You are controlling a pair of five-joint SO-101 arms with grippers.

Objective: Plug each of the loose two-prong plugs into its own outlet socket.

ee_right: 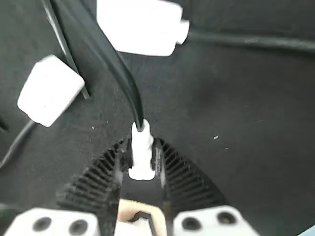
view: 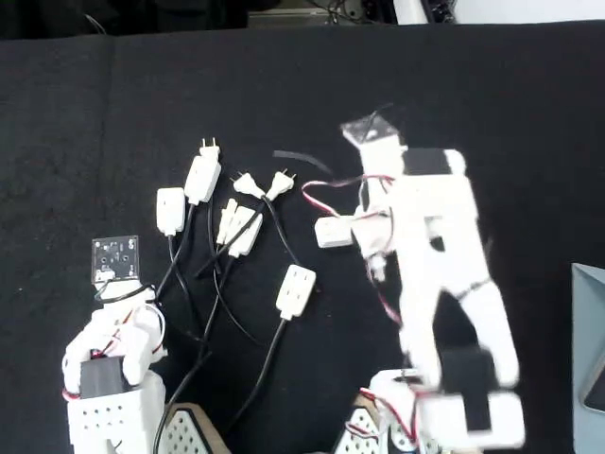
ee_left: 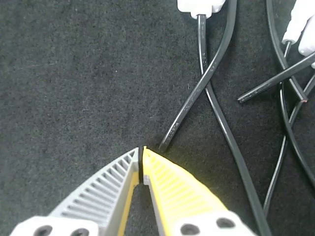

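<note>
- Held plug (ee_right: 142, 164): white, narrow moulded body. A black cord (ee_right: 125, 83) leaves its outer end. The prongs are hidden.
- Held plug, orientation: the long axis runs in line with the gripper fingers, and the cord end points away from the wrist.
- Right gripper (ee_right: 141, 145): dark ribbed fingers clamped on the held plug from both sides, above the black bench (view: 492, 95). Two white connector bodies (ee_right: 140, 24) lie near it.
- Large plug (view: 202, 178): white, at 10 o'clock from bench centre in the high view. Long axis 12–6, prongs toward 12 o'clock.
- Small plug A (view: 248, 183): white, prongs toward 10 o'clock.
- Small plug B (view: 281, 182): white, just beside small plug A at its 3 o'clock, prongs toward 1 o'clock.
- Outlet socket (view: 296, 290): white rectangular block with its slots facing up, at 6 o'clock from small plug B. Long axis roughly 1–7, with the cord leaving the 7 o'clock end.
- Side outlet (view: 170, 210): white block just beside the large plug at its 8 o'clock. Long axis 12–6.
- Left gripper (ee_left: 142, 150): grey and yellow fingers together, tips touching, nothing held. A cut cord end (ee_left: 162, 145) lies just beside the tips.
</note>
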